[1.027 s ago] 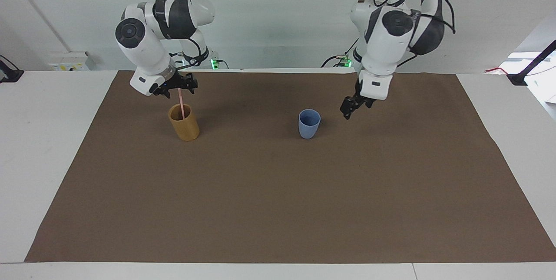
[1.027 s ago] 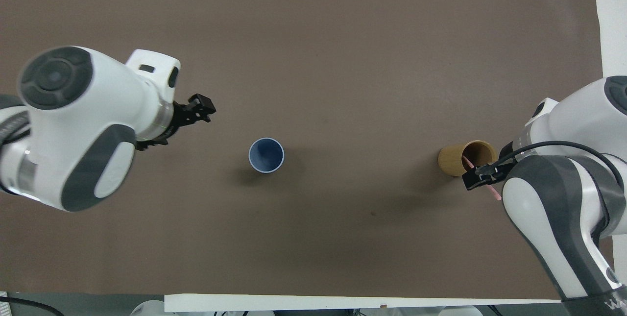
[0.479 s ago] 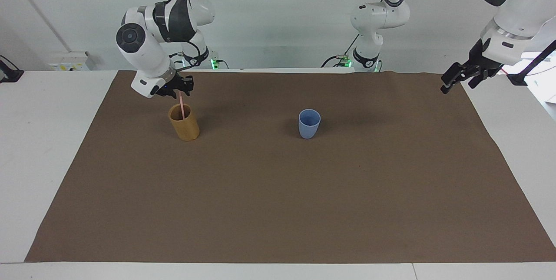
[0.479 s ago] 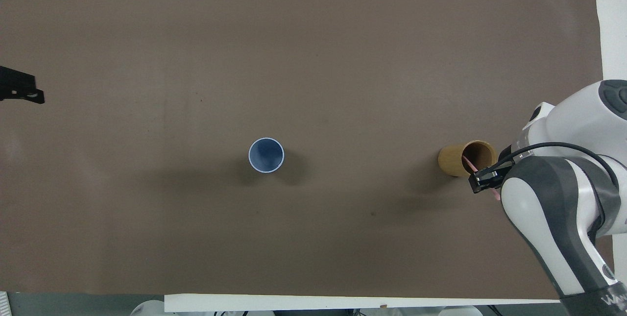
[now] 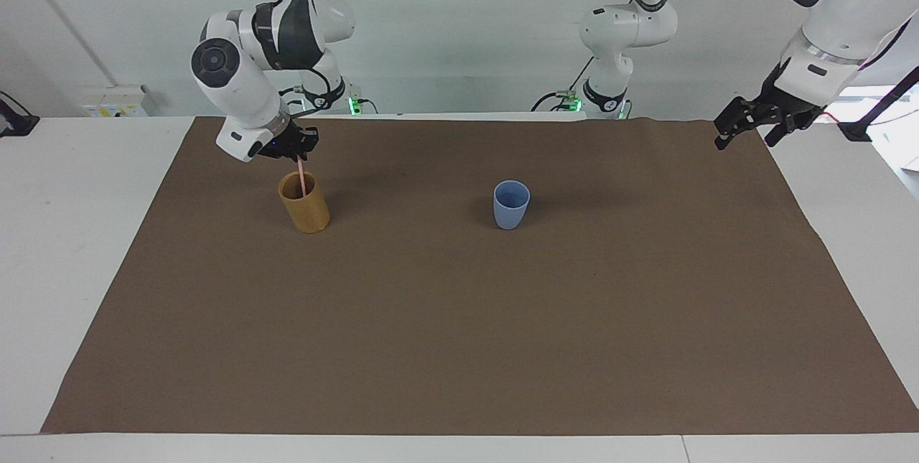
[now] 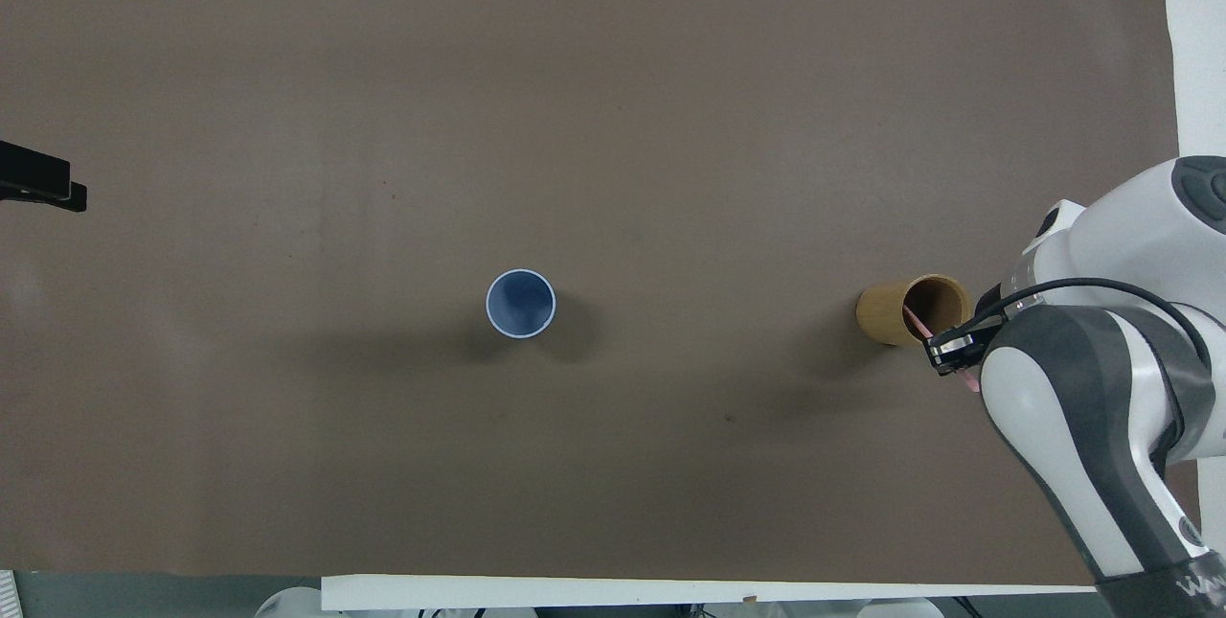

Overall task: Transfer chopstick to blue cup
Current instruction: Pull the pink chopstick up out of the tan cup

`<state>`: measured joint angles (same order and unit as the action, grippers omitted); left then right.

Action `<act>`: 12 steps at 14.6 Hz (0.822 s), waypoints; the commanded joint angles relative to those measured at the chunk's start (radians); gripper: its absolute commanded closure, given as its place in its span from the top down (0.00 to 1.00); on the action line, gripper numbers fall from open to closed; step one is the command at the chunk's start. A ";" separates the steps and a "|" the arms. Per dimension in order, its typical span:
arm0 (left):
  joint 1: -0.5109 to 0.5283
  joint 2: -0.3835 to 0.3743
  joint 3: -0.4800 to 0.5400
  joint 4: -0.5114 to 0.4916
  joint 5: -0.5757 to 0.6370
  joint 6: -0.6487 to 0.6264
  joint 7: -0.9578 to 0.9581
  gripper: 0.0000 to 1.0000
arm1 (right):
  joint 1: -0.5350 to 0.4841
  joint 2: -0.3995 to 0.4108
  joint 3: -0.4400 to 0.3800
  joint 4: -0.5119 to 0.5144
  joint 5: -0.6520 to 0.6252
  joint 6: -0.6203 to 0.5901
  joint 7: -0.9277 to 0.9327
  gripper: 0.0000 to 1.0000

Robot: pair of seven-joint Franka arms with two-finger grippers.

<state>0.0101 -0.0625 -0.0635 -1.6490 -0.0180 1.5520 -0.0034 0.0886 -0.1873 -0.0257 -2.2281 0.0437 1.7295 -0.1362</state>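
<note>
Since a second ago your right claw (image 5: 299, 154) has drawn its fingers together. They were spread around the top of the chopstick (image 5: 302, 179) and now they pinch it just above the rim of the wooden cup (image 5: 305, 213). The overhead view shows the same grip at the cup's mouth.

The chopstick has not left that cup. Its lower part stands inside, leaning slightly, at the right arm's end of the worktop (image 5: 72, 233).

Your left arm made the bigger change. A second ago its claw hung just beside the blue cup (image 5: 510, 206). Now the left claw (image 5: 743, 134) is up in the air over the edge of the brown mat (image 5: 459, 319) at the left arm's end, well apart from both cups, with its fingers spread and nothing between them. In the overhead view only its dark tip shows at the picture's edge.

Neither cup has moved.

- **Chopstick:** a thin, straight, pale pink stick.
- **Wooden cup:** a tan, straight-walled cylinder with a smooth finish and a darker inside.
- **Blue cup:** a small, matte, light-blue tumbler with no handle, round at the rim and narrowing toward its base. It stands upright near the middle of the mat.
- **Mat:** flat, dull brown, with a faintly rumpled edge near the robots. It covers most of the white worktop.
</note>
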 commanded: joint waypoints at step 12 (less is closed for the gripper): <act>-0.001 -0.006 0.014 -0.008 0.010 -0.012 0.017 1.00 | 0.048 0.268 0.029 0.914 0.037 -0.718 0.132 0.00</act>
<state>0.0083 -0.0625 -0.0525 -1.6516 -0.0179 1.5499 -0.0003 0.1032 -0.0464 -0.0182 -1.5325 0.0283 1.1133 -0.1040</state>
